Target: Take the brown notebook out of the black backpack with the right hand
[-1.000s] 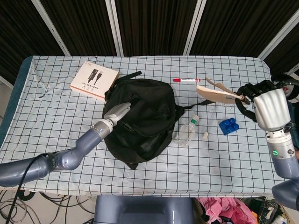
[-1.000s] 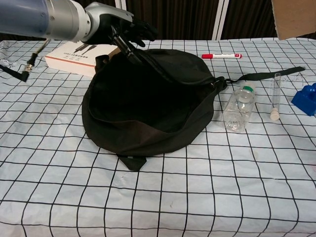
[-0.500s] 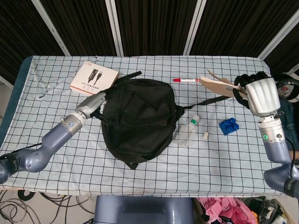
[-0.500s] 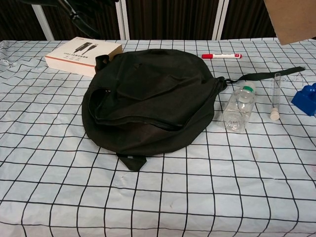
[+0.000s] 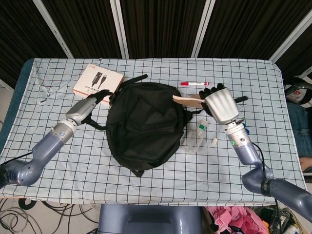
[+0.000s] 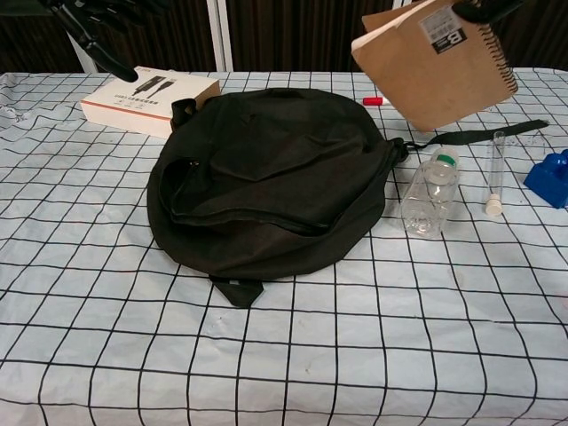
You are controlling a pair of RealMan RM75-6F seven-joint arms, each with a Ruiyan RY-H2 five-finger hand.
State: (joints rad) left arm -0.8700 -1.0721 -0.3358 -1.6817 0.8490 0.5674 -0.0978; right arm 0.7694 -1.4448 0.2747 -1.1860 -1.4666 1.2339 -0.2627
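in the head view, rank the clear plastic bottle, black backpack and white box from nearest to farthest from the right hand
Measured from the right hand, which holds the brown notebook:
1. clear plastic bottle, lying just below and left of the hand.
2. black backpack, at the table's middle, left of the hand.
3. white box, at the far left, beyond the backpack.

Dark curtains (white-framed) hang behind the checked-cloth table.
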